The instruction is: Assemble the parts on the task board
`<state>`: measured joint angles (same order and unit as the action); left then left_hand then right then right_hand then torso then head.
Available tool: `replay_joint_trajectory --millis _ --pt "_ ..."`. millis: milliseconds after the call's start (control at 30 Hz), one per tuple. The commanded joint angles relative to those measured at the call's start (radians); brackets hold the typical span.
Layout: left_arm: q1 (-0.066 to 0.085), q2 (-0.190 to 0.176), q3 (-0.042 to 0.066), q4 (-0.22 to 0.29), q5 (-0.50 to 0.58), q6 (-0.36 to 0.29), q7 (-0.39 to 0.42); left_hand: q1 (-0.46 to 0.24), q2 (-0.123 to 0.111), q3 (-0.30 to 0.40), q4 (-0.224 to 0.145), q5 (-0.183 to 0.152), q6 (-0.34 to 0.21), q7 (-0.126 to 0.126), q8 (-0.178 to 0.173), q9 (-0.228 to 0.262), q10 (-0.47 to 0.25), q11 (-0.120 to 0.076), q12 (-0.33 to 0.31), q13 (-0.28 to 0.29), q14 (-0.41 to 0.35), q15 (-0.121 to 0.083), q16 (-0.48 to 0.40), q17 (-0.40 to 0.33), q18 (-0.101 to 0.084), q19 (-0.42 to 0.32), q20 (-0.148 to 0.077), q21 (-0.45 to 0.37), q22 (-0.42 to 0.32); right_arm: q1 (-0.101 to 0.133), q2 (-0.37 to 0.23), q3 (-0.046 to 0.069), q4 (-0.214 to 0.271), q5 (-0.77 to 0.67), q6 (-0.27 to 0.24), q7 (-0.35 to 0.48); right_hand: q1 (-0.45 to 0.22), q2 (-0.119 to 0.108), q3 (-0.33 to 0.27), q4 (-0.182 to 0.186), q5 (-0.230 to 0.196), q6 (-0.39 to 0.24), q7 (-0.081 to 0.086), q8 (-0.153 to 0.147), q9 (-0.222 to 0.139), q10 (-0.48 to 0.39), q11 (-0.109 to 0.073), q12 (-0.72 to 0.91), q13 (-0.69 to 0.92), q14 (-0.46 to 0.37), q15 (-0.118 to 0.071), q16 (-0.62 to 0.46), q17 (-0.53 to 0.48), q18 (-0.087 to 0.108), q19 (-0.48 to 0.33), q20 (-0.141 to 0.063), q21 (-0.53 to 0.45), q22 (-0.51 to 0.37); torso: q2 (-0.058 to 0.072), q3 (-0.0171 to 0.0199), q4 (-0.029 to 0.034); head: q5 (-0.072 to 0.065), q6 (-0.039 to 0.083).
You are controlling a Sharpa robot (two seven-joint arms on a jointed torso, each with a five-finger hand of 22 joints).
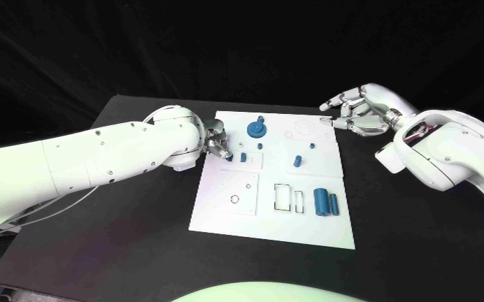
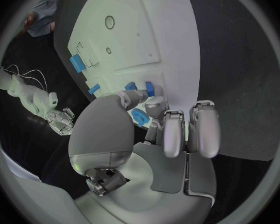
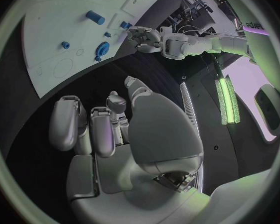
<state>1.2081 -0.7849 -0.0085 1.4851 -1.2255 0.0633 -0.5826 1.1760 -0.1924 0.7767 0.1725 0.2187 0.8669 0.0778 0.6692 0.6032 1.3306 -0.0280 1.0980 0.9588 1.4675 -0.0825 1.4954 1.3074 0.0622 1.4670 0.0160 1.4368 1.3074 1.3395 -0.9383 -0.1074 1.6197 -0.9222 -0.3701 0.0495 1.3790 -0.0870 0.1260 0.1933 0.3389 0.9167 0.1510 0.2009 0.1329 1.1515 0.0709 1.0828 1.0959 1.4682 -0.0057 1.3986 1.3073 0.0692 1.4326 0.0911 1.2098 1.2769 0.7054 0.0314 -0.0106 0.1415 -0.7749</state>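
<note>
Parts (image 1: 323,202) on the white task board (image 1: 237,221): about nine blue ones, hard to count. Left hand (image 1: 216,145), at its left edge, pinches one. Right hand (image 1: 353,111), fingers curled, holds nothing, past its far right corner.

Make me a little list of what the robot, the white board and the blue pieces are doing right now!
board: white task board in the middle of the black table
blue pieces: a round part at the far end, two cylinders near the front right
left robot hand: at the board's left edge, by a small blue peg; grip unclear
right robot hand: beyond the board's far right corner, holding nothing
</note>
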Motion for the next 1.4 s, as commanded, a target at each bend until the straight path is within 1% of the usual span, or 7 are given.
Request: replay_joint_trajectory --millis 33,300,567,867,967,1233,1400 --pt "-0.003 0.001 -0.001 0.001 -0.005 0.024 -0.008 0.009 -0.004 0.155 -0.151 0.003 0.032 -0.026 0.005 0.002 0.005 0.0 -0.001 -0.001 0.08 -0.006 -0.003 0.194 -0.012 0.014 -0.009 0.003 0.04 -0.001 0.001 0.0 -0.001 0.0 0.008 0.002 -0.013 0.0 0.0 0.008 0.004 0.001 0.004 0.006 -0.002 -0.008 -0.002 0.001 0.0 0.051 -0.004 -0.005 0.103 0.013 -0.006 0.0 -0.003 0.0 0.0 0.0004 -0.0001 0.002 0.001" --pt "-0.003 0.006 -0.001 0.002 0.0 0.024 -0.008 0.009 -0.005 0.155 -0.151 0.003 0.032 -0.026 0.005 0.002 0.006 0.0 0.001 0.001 0.08 -0.006 -0.003 0.194 -0.013 0.015 -0.009 0.005 0.042 -0.002 0.001 0.0 -0.001 0.0 0.008 0.002 -0.013 0.0 0.0 0.008 0.004 0.001 0.004 0.006 -0.002 -0.008 -0.002 0.001 0.0 0.051 -0.004 -0.005 0.103 0.013 -0.006 0.0 -0.003 0.0 0.0 0.0009 -0.0018 0.004 -0.001" --pt "-0.003 0.011 -0.001 -0.007 0.04 0.034 -0.012 -0.013 -0.018 0.131 -0.143 0.0 0.043 -0.034 0.013 0.011 0.018 -0.006 -0.006 -0.006 0.08 -0.01 -0.003 0.194 -0.014 0.017 -0.011 0.007 0.047 -0.002 -0.001 0.0 0.001 0.0 0.007 0.001 -0.013 0.0 0.0 0.008 0.004 0.001 0.004 0.006 -0.002 -0.008 -0.002 0.001 0.0 0.051 -0.004 -0.005 0.103 0.013 -0.006 0.0 -0.003 0.0 -0.001 0.0021 -0.0013 0.002 -0.004" --pt "-0.002 0.018 -0.001 -0.019 0.062 0.036 -0.024 -0.051 -0.021 0.031 -0.105 -0.002 0.05 -0.055 0.009 0.031 0.033 -0.021 -0.022 -0.024 0.081 -0.021 -0.003 0.195 -0.015 0.021 -0.018 0.01 0.055 -0.002 -0.003 0.0 0.003 0.0 0.006 0.001 -0.013 0.0 0.0 0.008 0.004 0.001 0.004 0.006 -0.002 -0.008 -0.002 0.001 0.0 0.051 -0.004 -0.005 0.103 0.013 -0.006 0.0 -0.003 0.0 0.0 0.002 -0.0017 0.0 -0.005" --pt "-0.002 0.02 -0.001 -0.022 0.064 0.039 -0.027 -0.06 -0.022 0.009 -0.091 -0.001 0.056 -0.059 0.005 0.034 0.034 -0.024 -0.027 -0.03 0.081 -0.023 -0.003 0.195 -0.016 0.021 -0.02 0.01 0.055 -0.002 -0.003 0.0 0.003 0.0 0.006 0.001 -0.013 0.0 0.0 0.008 0.004 0.001 0.004 0.006 -0.002 -0.008 -0.002 0.001 0.0 0.051 -0.004 -0.005 0.103 0.013 -0.006 0.0 -0.003 0.0 -0.001 0.002 -0.0026 0.0 -0.006" --pt "-0.002 0.024 -0.001 -0.028 0.065 0.039 -0.029 -0.072 -0.026 -0.025 -0.067 -0.001 0.068 -0.063 -0.001 0.039 0.037 -0.027 -0.025 -0.029 0.081 -0.027 -0.003 0.195 -0.016 0.022 -0.024 0.011 0.057 -0.002 -0.005 0.0 0.004 0.0 0.005 0.001 -0.013 0.0 0.0 0.008 0.004 0.001 0.004 0.006 -0.002 -0.008 -0.002 0.001 0.0 0.051 -0.004 -0.005 0.103 0.013 -0.006 0.0 -0.003 0.0 -0.001 0.0014 -0.0007 -0.002 -0.008" --pt "-0.002 0.025 -0.001 -0.031 0.064 0.034 -0.031 -0.078 -0.028 -0.065 -0.046 -0.001 0.08 -0.067 -0.005 0.046 0.04 -0.031 -0.019 -0.023 0.081 -0.029 -0.003 0.195 -0.016 0.022 -0.026 0.01 0.057 -0.002 -0.005 0.0 0.005 0.0 0.004 0.001 -0.014 0.0 0.0 0.009 0.005 0.001 0.004 0.007 -0.002 -0.011 -0.002 -0.001 -0.003 0.05 -0.004 -0.007 0.102 0.014 -0.007 0.0 -0.006 -0.003 0.0 0.0015 -0.0009 -0.002 -0.008"
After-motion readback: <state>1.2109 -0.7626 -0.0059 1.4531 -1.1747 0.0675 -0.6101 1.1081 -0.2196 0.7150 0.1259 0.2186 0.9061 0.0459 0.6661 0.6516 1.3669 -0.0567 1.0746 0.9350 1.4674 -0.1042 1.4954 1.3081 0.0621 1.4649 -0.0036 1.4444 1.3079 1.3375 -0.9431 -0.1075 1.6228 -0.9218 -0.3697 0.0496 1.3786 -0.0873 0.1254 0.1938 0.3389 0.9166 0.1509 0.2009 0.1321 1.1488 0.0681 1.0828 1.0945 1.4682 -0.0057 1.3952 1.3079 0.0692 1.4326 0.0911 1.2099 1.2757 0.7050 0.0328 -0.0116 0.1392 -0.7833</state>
